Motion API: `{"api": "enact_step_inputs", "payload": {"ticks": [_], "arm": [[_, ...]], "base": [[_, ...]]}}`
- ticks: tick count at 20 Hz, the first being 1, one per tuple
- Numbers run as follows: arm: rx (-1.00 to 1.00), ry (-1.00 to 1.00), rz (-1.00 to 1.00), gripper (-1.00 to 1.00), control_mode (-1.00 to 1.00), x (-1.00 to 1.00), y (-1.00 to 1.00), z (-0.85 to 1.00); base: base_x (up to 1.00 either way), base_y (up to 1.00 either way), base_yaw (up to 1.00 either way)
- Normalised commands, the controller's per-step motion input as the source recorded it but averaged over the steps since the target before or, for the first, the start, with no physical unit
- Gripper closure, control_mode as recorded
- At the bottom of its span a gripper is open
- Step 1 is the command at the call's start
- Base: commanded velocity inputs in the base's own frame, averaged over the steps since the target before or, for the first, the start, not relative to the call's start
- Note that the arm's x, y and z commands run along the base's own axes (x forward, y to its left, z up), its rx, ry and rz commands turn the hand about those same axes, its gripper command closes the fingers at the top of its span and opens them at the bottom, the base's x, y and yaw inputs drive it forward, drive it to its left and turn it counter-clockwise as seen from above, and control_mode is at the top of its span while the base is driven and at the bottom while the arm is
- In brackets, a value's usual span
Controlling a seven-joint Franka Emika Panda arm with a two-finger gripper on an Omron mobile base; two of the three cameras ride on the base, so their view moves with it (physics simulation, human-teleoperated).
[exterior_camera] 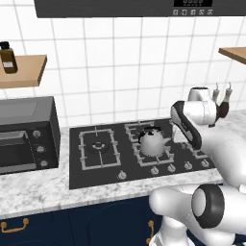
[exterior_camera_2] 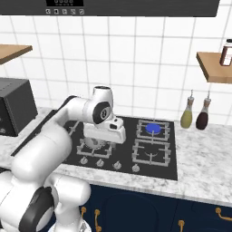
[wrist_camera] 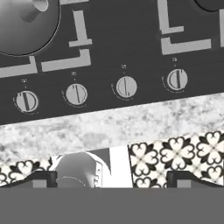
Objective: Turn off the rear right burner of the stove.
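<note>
The stove [exterior_camera_2: 122, 154] is a wide black cooktop with grey grates. Its rear right burner [exterior_camera_2: 153, 128] burns with a blue flame under a thin grate. A row of silver knobs [exterior_camera_2: 117, 165] runs along the front edge. In the hand view, several of these knobs [wrist_camera: 126, 86] lie in a slanted line, all with their slots near upright. My gripper [wrist_camera: 112, 181] hangs above the counter's front edge, below that row. It is open, with its fingertips [wrist_camera: 41, 179] far apart and nothing between them. My hand [exterior_camera_2: 106, 131] hovers over the stove's middle, well left of the lit burner.
A silver kettle [exterior_camera: 153, 141] sits on the middle burner, to the left of my hand. A black toaster oven [exterior_camera: 26, 137] stands left of the stove. Two bottles [exterior_camera_2: 186, 115] stand on the marble counter [exterior_camera_2: 199, 158] to the right. Wooden shelves [exterior_camera_2: 215, 63] hang on both sides.
</note>
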Motion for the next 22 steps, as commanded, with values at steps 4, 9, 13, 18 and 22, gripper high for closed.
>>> {"api": "enact_step_inputs", "payload": {"ticks": [4, 9, 13, 18, 22], "arm": [[0.0, 0.0, 0.0, -1.0, -1.0, 0.0, -0.67, -0.62], [0.0, -0.12, 0.06, -1.0, -1.0, 0.12, -0.44, -0.47], [0.0, -0.11, 0.11, -1.0, -1.0, 0.3, -0.09, -0.37], [0.0, -0.01, 0.09, -1.0, -1.0, 0.22, 0.19, -0.32], [0.0, 0.0, 0.06, -1.0, -1.0, 0.15, 0.26, -0.24]], "base": [[0.0, 0.0, 0.0], [0.0, 0.0, 0.0], [0.0, 0.0, 0.0], [0.0, 0.0, 0.0], [0.0, 0.0, 0.0]]}}
